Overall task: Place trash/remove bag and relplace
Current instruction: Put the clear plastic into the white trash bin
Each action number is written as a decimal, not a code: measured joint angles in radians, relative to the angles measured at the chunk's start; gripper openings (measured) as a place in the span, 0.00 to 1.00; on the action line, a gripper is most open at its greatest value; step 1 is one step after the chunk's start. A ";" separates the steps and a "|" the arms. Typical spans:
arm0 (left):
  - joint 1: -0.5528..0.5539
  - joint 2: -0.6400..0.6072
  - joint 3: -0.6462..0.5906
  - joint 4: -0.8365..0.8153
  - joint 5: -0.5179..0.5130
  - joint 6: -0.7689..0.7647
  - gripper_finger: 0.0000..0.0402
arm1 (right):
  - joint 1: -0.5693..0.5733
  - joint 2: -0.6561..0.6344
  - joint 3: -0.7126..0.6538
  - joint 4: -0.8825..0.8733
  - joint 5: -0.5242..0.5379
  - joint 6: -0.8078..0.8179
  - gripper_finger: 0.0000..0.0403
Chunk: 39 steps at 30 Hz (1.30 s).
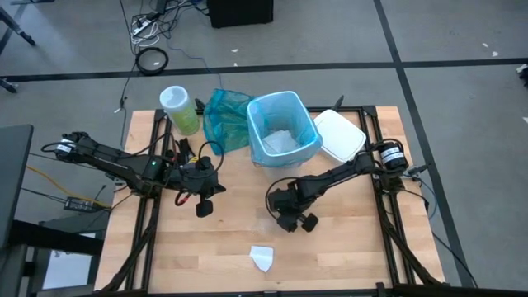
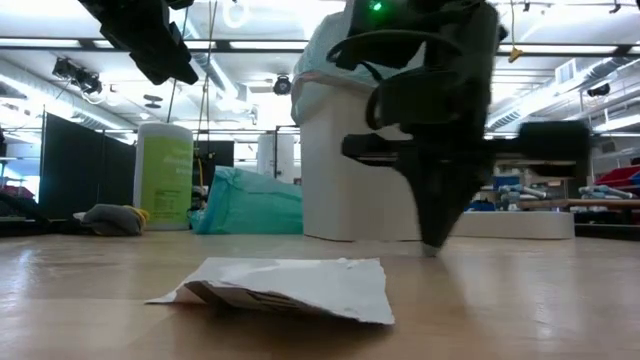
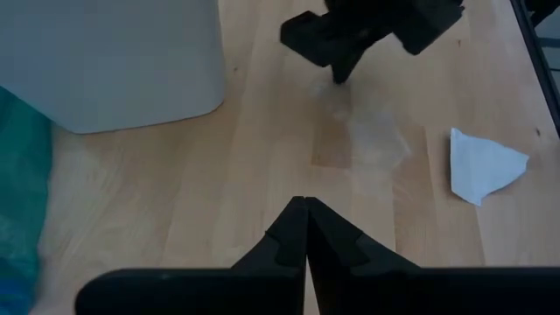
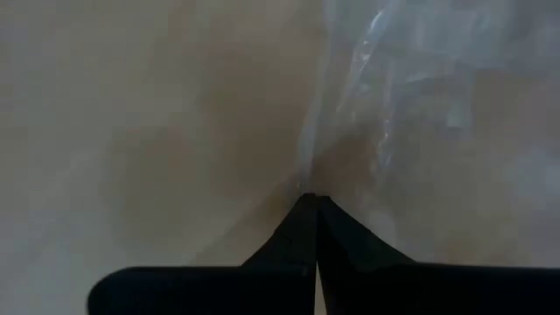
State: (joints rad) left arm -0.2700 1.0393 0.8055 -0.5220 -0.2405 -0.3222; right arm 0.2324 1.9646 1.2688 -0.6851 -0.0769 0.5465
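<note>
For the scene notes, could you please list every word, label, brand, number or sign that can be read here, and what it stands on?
None can be read.
The green wipes canister carries a label, but its print is too blurred to make out.
The white bin, the teal bag, the white lid and the paper scrap show no writing.

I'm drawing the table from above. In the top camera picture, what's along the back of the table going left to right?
Green-lidded tub → teal-green bag → bin with the light blue bag → white lid.
</note>
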 joint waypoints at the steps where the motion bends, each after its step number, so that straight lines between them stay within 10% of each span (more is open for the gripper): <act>1: 0.000 0.000 0.000 0.000 0.000 0.000 0.04 | 0.010 0.000 0.000 -0.016 0.000 0.008 0.00; 8: 0.000 0.000 0.000 0.003 0.000 0.006 0.04 | 0.051 -0.019 0.017 -0.028 -0.025 -0.041 0.05; 24: 0.000 0.000 0.000 0.010 0.000 0.005 0.04 | 0.024 -0.037 0.104 0.060 -0.111 -0.183 0.64; 39: 0.000 0.000 0.000 0.010 0.000 0.024 0.04 | 0.043 -0.037 0.003 0.070 -0.043 -0.118 0.55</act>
State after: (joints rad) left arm -0.2703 1.0389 0.8055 -0.5121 -0.2401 -0.2981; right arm 0.2755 1.9274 1.2713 -0.6154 -0.1199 0.4286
